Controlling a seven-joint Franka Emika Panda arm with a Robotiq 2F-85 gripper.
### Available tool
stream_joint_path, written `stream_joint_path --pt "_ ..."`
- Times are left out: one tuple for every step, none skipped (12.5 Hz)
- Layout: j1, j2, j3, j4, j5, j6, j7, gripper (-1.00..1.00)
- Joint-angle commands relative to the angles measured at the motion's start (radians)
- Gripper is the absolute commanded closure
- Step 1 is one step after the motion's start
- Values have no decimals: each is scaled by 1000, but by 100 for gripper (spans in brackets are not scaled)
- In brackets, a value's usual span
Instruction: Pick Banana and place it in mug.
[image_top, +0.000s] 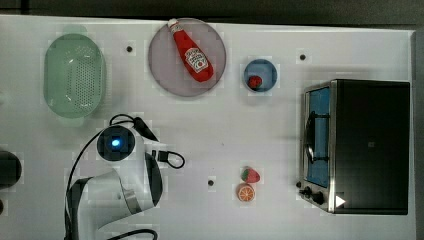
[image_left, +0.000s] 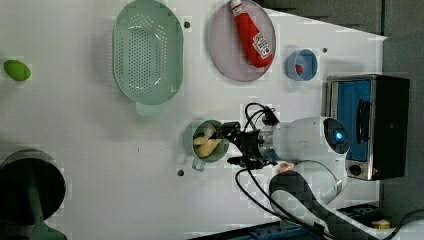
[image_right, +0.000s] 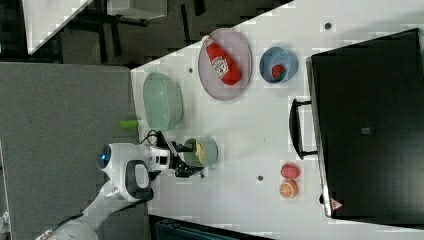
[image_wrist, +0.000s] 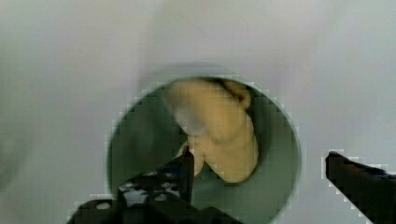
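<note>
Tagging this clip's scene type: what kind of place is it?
Probably a lab tabletop staged as a toy kitchen: a white table with bolt holes, a toaster oven, a ketchup bottle on a plate, and a colander.

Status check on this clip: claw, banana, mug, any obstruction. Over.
Claw open, over the mug. Banana inside mug, released. Nothing in the way.

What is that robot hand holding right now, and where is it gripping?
Nothing. The hand is open above the mug, and the banana lies loose inside it, free of both fingers.
</note>
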Motion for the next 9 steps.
stream_joint_path --pt "16 -86 26 31 16 37 50 -100" --pt "11 -110 18 38 16 33 50 -100" --pt "3 -154 0 45 16 24 47 -100" --pt "-3 -200 -22 58 16 -15 31 -100" --pt "-9 -250 -49 78 15 -81 -6 -100" --pt "-14 -302 -83 104 15 -163 -50 -100" --pt "-21 -347 -120 140 15 -252 -70 -100" --pt "-28 -380 -160 184 15 -338 -70 -100" --pt "-34 -403 -202 238 15 -425 -78 -100"
